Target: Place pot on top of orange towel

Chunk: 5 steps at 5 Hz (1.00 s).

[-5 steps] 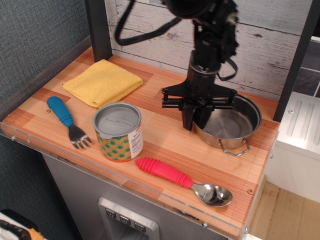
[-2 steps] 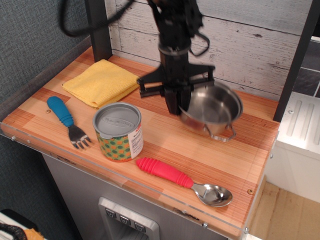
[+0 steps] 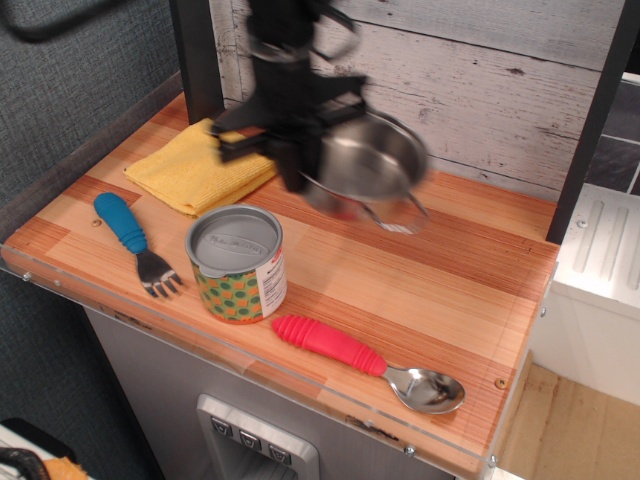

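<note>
My black gripper (image 3: 300, 170) is shut on the left rim of the shiny steel pot (image 3: 365, 165) and holds it in the air, tilted, above the middle back of the counter. The pot is motion-blurred; one wire loop handle hangs at its lower right. The folded orange towel (image 3: 205, 165) lies flat at the back left of the counter, just left of the gripper, with nothing on it. The pot does not touch the towel.
A patterned can with a grey lid (image 3: 237, 262) stands front of centre. A blue-handled fork (image 3: 132, 237) lies at the left. A red-handled spoon (image 3: 360, 360) lies near the front edge. A white plank wall and black posts bound the wooden counter (image 3: 470, 280).
The gripper has lifted the pot off the right side of the counter and carried it left and up, toward the towel. The can, fork and spoon have not moved.
</note>
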Each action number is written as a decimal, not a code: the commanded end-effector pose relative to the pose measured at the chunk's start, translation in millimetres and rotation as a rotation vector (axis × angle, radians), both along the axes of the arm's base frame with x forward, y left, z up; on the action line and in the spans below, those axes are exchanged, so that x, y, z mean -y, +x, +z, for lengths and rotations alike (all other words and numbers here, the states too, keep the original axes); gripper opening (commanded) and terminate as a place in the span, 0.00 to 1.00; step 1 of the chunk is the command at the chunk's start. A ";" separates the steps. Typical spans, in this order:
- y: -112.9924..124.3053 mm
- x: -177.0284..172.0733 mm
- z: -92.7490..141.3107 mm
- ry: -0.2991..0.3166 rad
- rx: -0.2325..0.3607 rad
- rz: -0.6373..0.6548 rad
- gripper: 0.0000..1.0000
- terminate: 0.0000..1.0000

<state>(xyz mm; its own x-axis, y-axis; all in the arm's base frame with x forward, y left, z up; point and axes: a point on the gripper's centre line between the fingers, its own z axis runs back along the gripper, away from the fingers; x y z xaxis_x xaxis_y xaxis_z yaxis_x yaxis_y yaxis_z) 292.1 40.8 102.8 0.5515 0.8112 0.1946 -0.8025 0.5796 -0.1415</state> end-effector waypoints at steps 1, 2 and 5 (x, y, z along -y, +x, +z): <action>-20.0 -48.4 16.9 0.002 0.072 0.217 0.00 0.00; -18.9 -68.6 5.3 -0.004 0.076 0.308 0.00 0.00; -5.4 -108.3 -29.7 -0.089 0.086 0.411 0.00 0.00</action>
